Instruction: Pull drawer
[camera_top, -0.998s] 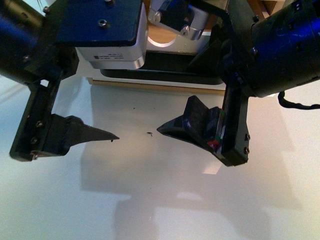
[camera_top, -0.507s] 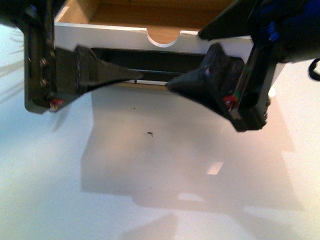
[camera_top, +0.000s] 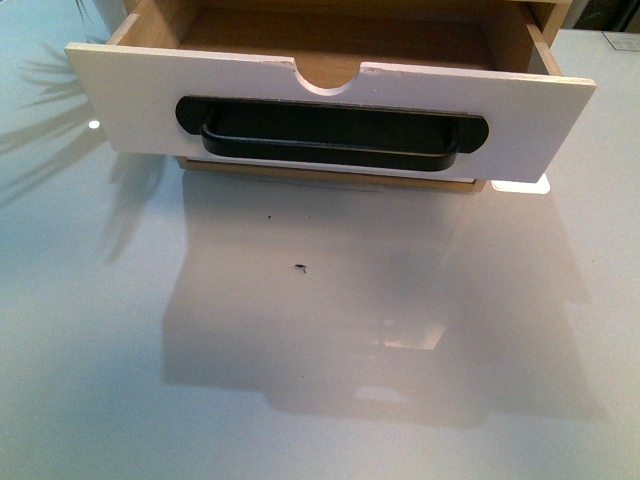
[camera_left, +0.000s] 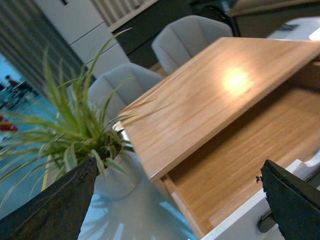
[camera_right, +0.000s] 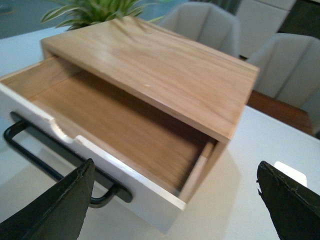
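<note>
The left gripper (camera_left: 178, 172) and right gripper (camera_right: 175, 167) are hanging wide open, empty, while the drawer (camera_top: 540, 120) (likely light, rigid) is offering its black bar handle (camera_top: 330, 150).

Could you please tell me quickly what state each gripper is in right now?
Left gripper: open, holding nothing.
Right gripper: open, holding nothing.

Matt white paint on the front of the drawer (camera_top: 540, 110); smooth, faintly shiny black on its bar handle (camera_top: 330, 140); grained satin wood on the cabinet top (camera_right: 165, 65) above; glossy, reflective table (camera_top: 320, 350) beneath.
</note>
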